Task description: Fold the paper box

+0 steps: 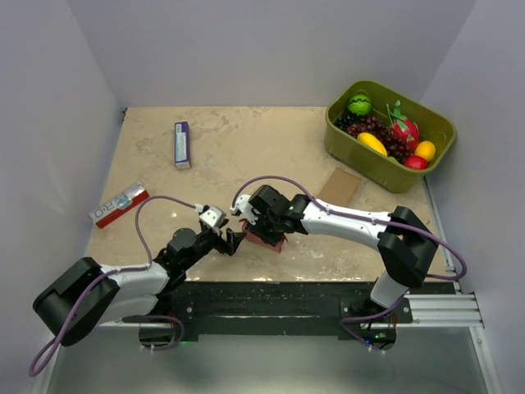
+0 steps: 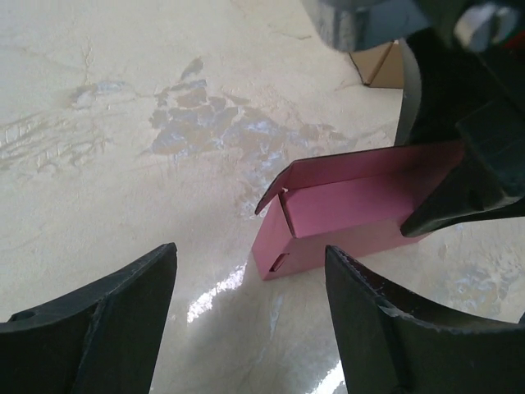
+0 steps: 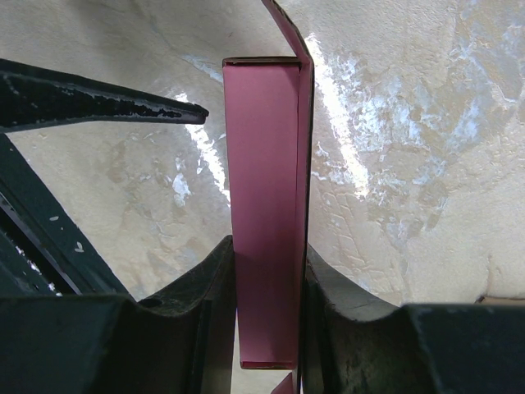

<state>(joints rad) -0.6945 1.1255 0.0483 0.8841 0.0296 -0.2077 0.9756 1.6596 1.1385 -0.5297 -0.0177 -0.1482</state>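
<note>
1. paper box (image 2: 353, 209): 1, pink.
2. Grippers: 2. One left gripper (image 2: 250, 253), one right gripper (image 3: 268, 253).
3. Packets: 2. One blue-and-white packet (image 1: 182, 144), one red-and-white packet (image 1: 120, 204).
4. brown card piece (image 1: 340, 185): 1.
5. green bin (image 1: 361, 162): 1.
6. Fruit in bin, 6 items:
   - green round fruit (image 1: 358, 104): 1
   - dragon fruit (image 1: 404, 129): 1
   - dark grape bunch (image 1: 381, 135): 1
   - yellow: 2, long yellow fruit (image 1: 372, 143) and round yellow fruit (image 1: 425, 150)
   - red fruit (image 1: 416, 162): 1

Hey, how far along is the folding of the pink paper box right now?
Done: the paper box is raised into a rectangular sleeve. In hand: the right tool clamps its sides; the left tool is open, apart from it, facing its end. Left: that end gapes, flaps untucked.
</note>
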